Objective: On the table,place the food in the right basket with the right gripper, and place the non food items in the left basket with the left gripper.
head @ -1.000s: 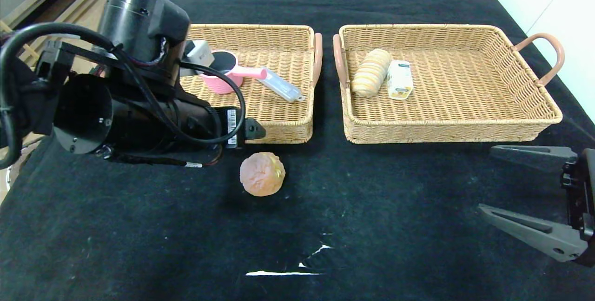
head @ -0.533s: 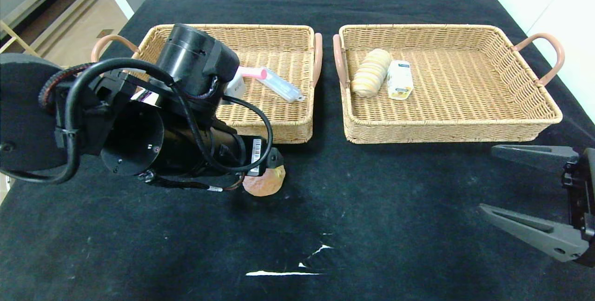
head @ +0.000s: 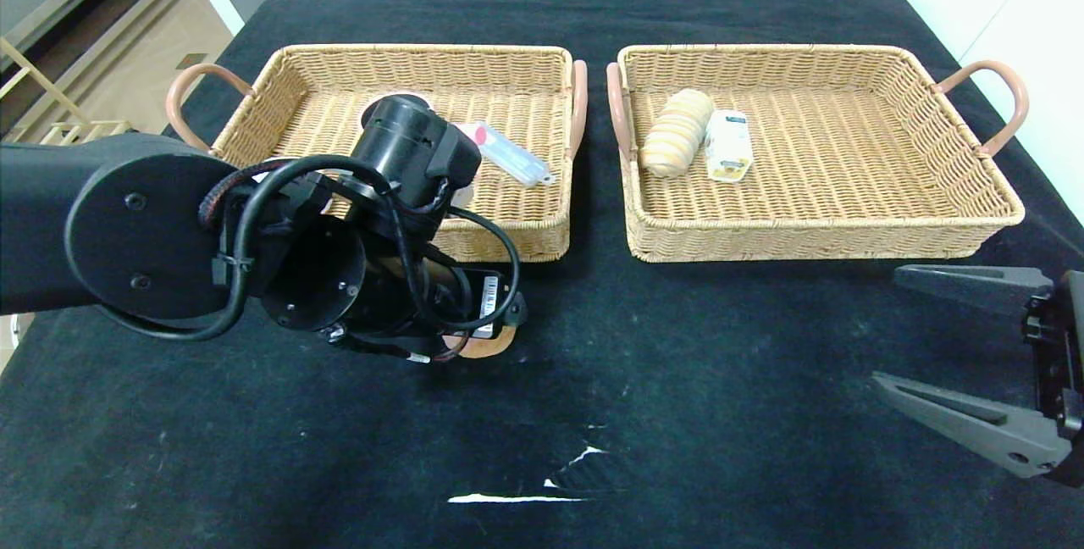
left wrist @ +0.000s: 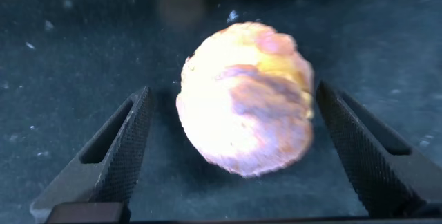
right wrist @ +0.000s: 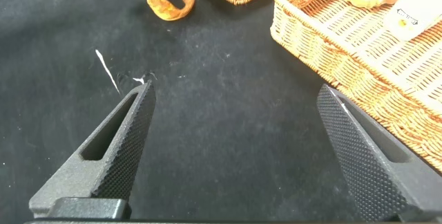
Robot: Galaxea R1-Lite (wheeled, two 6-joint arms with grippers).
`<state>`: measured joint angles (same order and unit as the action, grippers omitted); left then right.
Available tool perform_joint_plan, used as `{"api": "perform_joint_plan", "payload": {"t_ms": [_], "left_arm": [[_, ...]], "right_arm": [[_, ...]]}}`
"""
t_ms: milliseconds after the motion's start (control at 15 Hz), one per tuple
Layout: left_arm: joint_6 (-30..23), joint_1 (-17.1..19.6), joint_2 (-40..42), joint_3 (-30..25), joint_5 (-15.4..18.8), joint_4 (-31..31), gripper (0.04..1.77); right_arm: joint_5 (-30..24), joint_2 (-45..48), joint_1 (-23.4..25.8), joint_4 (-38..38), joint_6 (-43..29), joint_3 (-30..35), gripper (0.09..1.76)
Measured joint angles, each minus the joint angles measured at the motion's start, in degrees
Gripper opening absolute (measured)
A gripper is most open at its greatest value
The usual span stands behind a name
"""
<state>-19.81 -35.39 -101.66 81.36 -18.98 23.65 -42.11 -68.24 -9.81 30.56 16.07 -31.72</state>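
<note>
Pastry (left wrist: 245, 99) is sitting on tabletop (head: 677, 413) btwn left gripper (left wrist: 235, 148) jaws, spread wide, not touching; head view is hiding most of it behind arm. Right gripper (head: 965, 354) is hovering near right basket (head: 847, 235), jaws released.

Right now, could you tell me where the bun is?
The bun lies on the cloth just before the left basket, between the open left hand's fingers.
</note>
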Motion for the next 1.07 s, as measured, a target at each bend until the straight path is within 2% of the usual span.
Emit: {"api": "perform_joint_plan", "payload": {"t_ms": [533, 667, 800, 1067], "left_arm": [[-0.09, 0.77, -1.23, -0.3, 0.13, -0.33, 1.72], [-0.11, 0.77, -1.26, -0.3, 0.18, -0.39, 1.36], [-0.11, 0.8, -1.26, -0.3, 0.2, -0.33, 1.1], [-0.17, 0.85, -1.26, -0.29, 0.27, -0.3, 0.89]], "right_arm": [[-0.01, 0.02, -0.11, 0.0, 0.07, 0.16, 1.71], [-0.01, 0.02, -0.11, 0.0, 0.09, 0.2, 1.71], [-0.01, 0.02, -0.11, 0.02, 0.07, 0.2, 1.71], [0.0, 0.02, -0.07, 0.02, 0.07, 0.16, 1.71]]}}
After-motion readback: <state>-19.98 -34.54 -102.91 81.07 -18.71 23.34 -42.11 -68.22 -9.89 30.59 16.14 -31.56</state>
